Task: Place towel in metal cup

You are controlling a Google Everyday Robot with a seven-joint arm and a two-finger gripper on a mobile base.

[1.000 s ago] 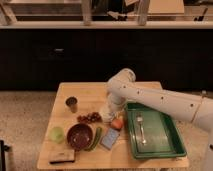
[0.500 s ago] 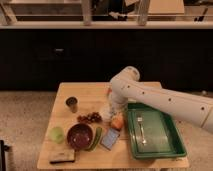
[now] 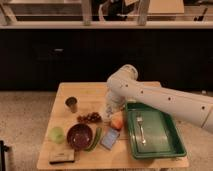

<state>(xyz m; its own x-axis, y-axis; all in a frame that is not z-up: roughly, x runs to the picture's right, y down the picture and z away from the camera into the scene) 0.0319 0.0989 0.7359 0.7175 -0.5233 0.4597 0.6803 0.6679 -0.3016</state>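
The gripper (image 3: 107,113) hangs right of the small round metal cup (image 3: 72,104), blurred against something pale; finger state cannot be told.

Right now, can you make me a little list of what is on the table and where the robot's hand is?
table: wooden
metal cup: upright near the left back part
grapes: dark bunch right of the cup
bowl: dark red, front left
green apple: left of the bowl
orange fruit: beside the tray's left rim
green tray: on the right, fork inside
fork: lying in the tray
gripper: well above the table middle, by the orange fruit
towel: cannot pick it out
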